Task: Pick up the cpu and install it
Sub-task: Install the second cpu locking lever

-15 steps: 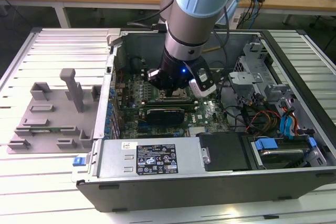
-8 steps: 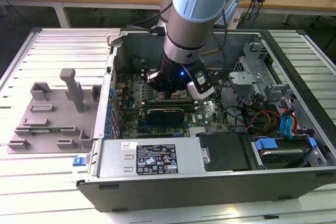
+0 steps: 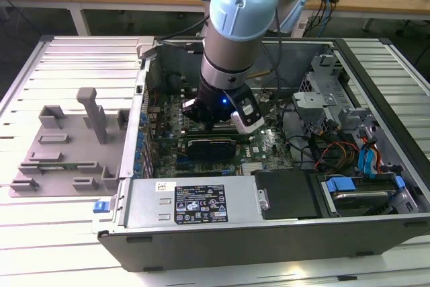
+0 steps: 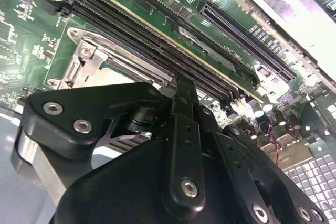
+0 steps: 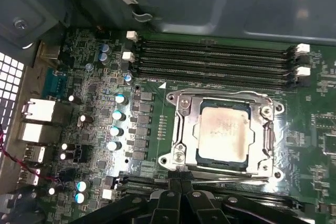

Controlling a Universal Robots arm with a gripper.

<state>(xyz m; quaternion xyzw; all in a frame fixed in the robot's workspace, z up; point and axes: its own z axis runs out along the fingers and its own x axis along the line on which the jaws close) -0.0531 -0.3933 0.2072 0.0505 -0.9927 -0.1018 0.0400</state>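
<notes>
Fingers (image 5: 181,184) by flat, square-on cpu (image 5: 223,132).

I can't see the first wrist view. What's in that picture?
A square silvery cpu sits inside a shiny metal socket frame on a green motherboard. Long black memory slots run beside the socket, and the black gripper hangs at the picture's edge.

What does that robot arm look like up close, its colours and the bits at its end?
The arm is a fat silver-grey tube with rounded pale-blue caps at its joints. Its wrist turns black, carrying a white-and-black box and a small blue light. Black cables trail beside it. The tool is matte black, built of flat linked bars pinned with shiny silver screws, narrowing to slim fingers.
</notes>
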